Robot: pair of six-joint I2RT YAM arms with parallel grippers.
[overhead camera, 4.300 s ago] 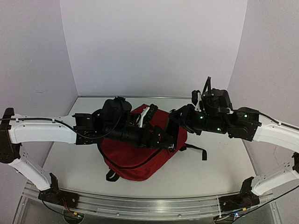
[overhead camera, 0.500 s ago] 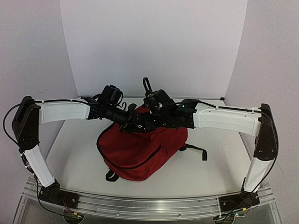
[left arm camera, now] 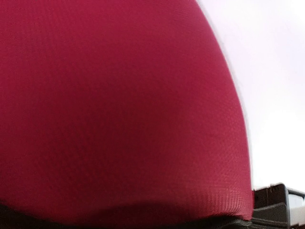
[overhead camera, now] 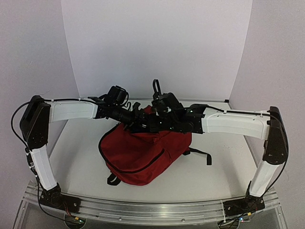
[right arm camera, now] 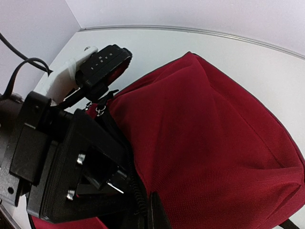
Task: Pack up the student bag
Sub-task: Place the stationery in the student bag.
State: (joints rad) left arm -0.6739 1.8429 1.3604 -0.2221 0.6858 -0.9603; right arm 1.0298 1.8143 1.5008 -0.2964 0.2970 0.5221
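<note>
Top view, the bag: the large dark red fabric student bag (overhead camera: 143, 157) lies about midway across the white table (overhead camera: 219, 176), front face up, its top end toward the far edge and a black strap (overhead camera: 200, 153) trailing toward the right edge; it has not shifted
Top view, the arms: seconds ago they flanked the bag, and since then both have come down a little; the left gripper (overhead camera: 136, 119) and the right gripper (overhead camera: 147, 126) now meet close together over the bag's far end
Top view, the hands: too dark and crowded here to read either pair of jaws
Left wrist view: red weave fills almost the whole frame, with the camera hard up against the bag; only a corner of one black finger (left arm camera: 271, 205) shows at the lower right, so whether this hand is spread or pinching cloth cannot be told
Right wrist view: the right gripper is pressed together low at the bag's upper edge, and whether a zip pull or a fold sits between its jaws cannot be told; the left gripper hangs just beyond
What it means: the work appears to have moved from the bag's side to its mouth; nothing to pack is in view, so this looks like zip handling
</note>
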